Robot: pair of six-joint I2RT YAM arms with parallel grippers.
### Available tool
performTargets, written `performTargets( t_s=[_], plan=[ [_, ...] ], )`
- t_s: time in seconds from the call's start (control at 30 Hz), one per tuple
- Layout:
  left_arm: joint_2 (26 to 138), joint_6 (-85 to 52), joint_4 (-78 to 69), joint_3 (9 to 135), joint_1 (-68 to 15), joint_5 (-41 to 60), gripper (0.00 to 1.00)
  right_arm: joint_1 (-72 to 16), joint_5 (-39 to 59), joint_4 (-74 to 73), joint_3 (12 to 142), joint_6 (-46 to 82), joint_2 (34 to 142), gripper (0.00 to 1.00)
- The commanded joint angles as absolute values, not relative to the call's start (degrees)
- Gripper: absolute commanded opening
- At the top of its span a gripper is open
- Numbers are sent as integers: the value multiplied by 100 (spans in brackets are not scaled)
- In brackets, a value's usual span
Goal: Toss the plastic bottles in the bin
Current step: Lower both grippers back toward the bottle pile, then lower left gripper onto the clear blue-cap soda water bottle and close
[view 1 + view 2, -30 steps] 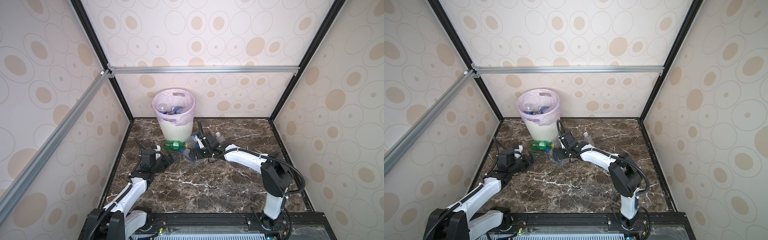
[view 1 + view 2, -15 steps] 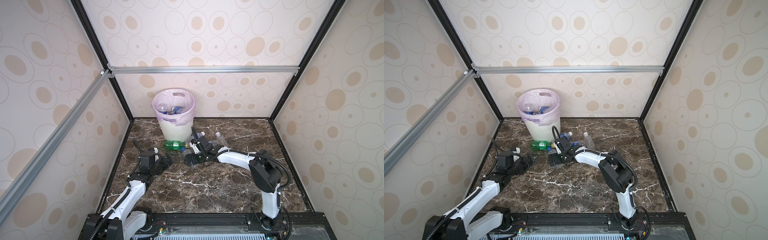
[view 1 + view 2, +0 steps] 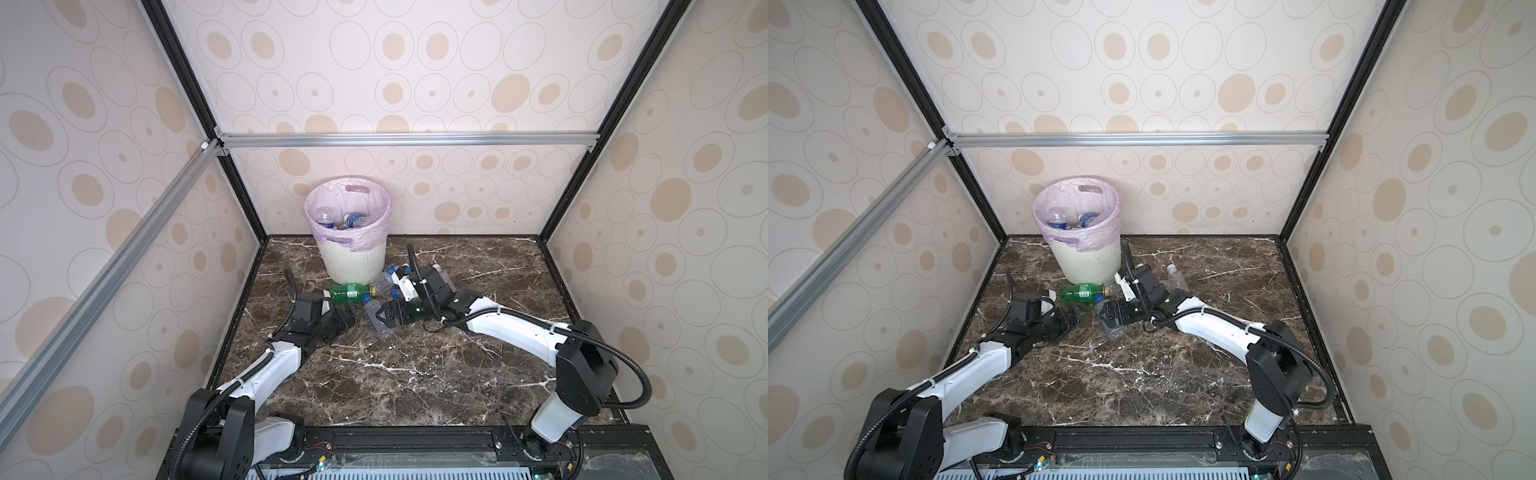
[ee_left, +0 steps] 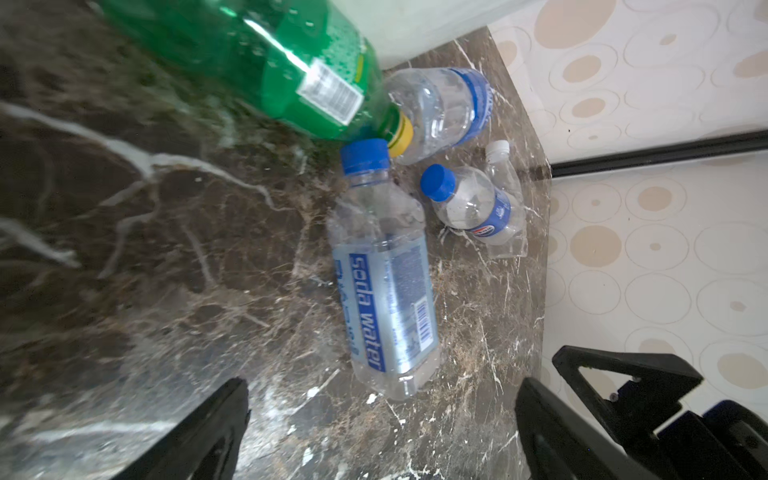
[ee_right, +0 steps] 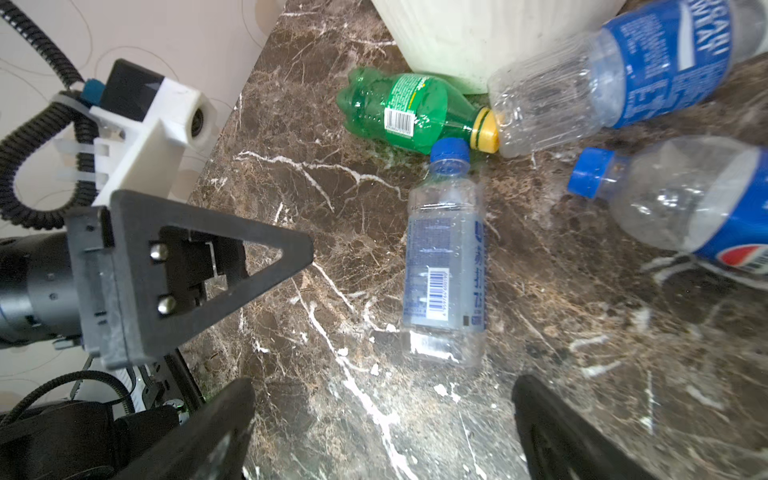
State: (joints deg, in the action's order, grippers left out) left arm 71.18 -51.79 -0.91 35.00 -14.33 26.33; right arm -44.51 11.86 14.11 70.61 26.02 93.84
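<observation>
One clear soda-water bottle [image 5: 444, 266] lies flat on the marble table [image 5: 540, 291], just ahead of the right gripper [image 5: 382, 384] and centred between its wide-spread, empty jaws. Its long axis runs straight away from them: base nearest, blue cap beyond, toward the bin [image 3: 353, 266]. The left gripper [image 4: 382, 383], likewise spread and empty, faces the same base from the other side. In both top views the right looks nearer.
</observation>
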Motion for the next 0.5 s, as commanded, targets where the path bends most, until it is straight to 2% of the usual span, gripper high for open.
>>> performTargets(
  t_s=[0.0, 0.47],
  plan=[
    [7434, -4724, 268, 4112, -1747, 2144, 99, -4286, 955, 1665, 6853, 2522, 9082, 100],
    [9256, -4137, 1067, 5460, -2771, 1183, 96, -3525, 900, 1476, 5872, 2613, 7666, 100]
  ],
)
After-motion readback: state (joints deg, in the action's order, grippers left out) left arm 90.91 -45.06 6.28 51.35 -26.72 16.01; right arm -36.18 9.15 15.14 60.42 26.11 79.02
